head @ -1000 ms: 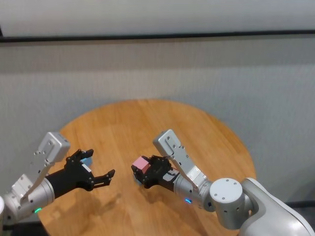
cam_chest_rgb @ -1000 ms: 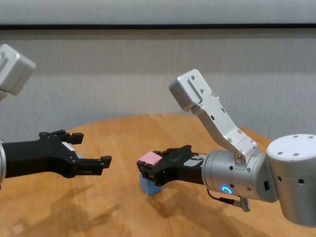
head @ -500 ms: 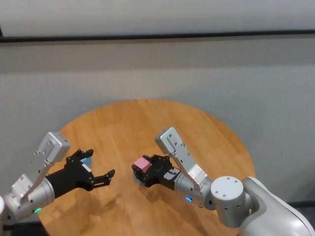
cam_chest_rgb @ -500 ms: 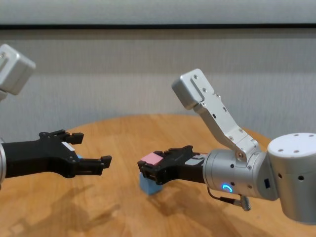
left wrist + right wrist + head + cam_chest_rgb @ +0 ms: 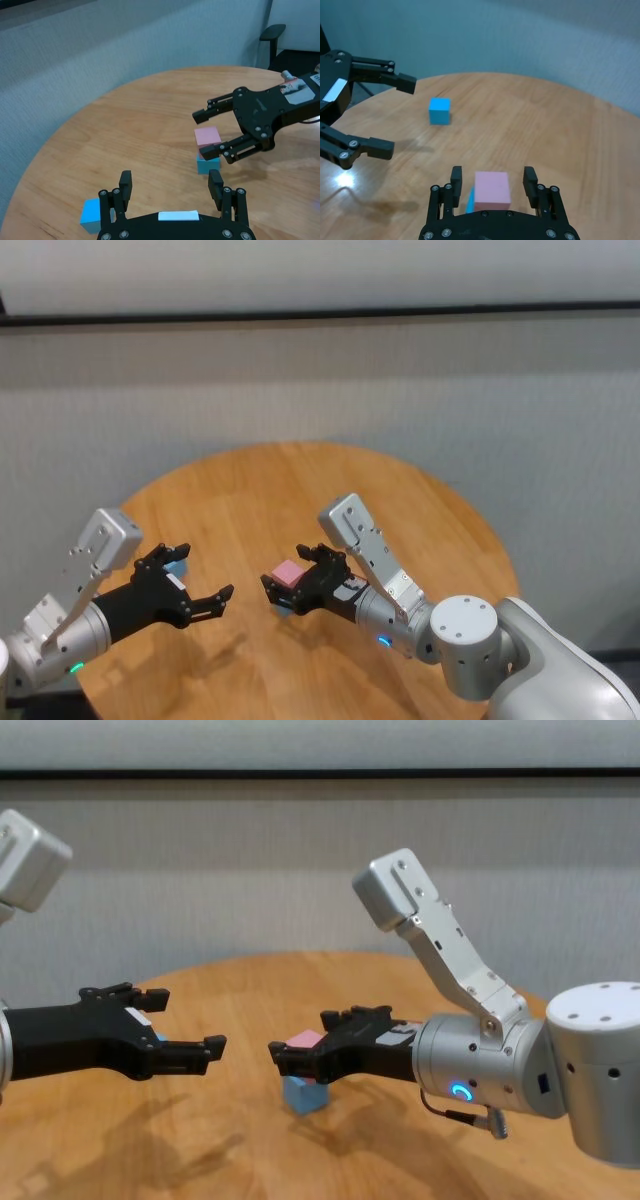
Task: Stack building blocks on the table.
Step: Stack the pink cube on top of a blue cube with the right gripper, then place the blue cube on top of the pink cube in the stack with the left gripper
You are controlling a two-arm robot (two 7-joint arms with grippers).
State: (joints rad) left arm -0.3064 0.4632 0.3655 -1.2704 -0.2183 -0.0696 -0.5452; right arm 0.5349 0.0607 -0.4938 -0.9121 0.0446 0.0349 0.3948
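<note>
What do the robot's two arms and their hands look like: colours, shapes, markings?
Both arms are rounded silver-grey metal segments, each carrying a boxy silver camera housing on a perforated bracket. The left hand and right hand are matte black with two slim linked fingers and visible screws. A white label sits on each hand's body; glowing rings mark the wrists, blue right and green left.

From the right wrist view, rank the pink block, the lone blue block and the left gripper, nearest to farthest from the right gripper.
1. Pink block: between the open fingers of the right gripper, sitting on a blue block.
2. Lone blue block: farther out on the table, toward the robot's left.
3. Left gripper: hovering open; roughly as far as that block, too close to call.
</note>
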